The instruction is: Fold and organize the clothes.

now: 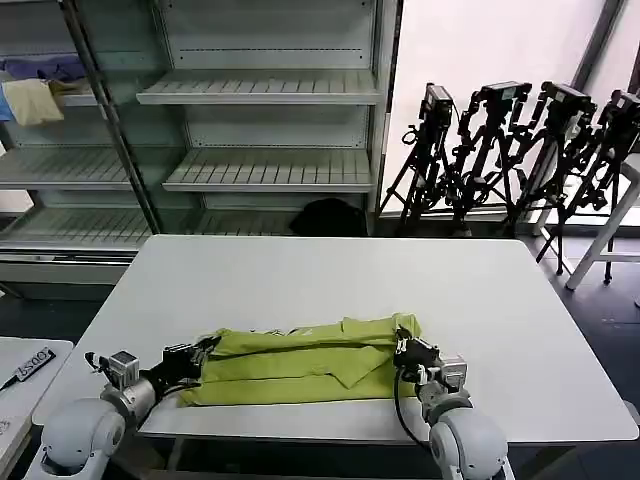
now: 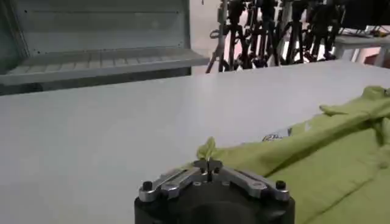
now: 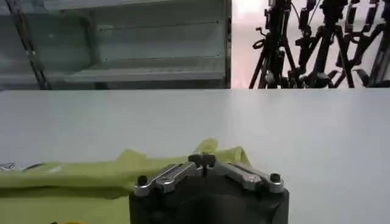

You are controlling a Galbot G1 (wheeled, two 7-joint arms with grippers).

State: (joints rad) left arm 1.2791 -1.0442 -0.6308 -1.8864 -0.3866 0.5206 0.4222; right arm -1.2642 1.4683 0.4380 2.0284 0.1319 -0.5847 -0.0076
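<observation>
T-shirt (image 1: 300, 365): we see it folded lengthwise, near table (image 1: 330, 280) edge.
L gripper (image 1: 196, 357): jaws pinching T-shirt's left end.
R gripper (image 1: 404, 349): jaws pinching its right end.

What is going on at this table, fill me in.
A two-armed robot is folding a lime green T-shirt on a white table. The shirt lies in a long folded band near the table's front edge. The left end effector is shut on the shirt's left end, and the right end effector is shut on its right end, each pinching a bit of fabric. The fold is partway done, not yet a compact stack.
</observation>
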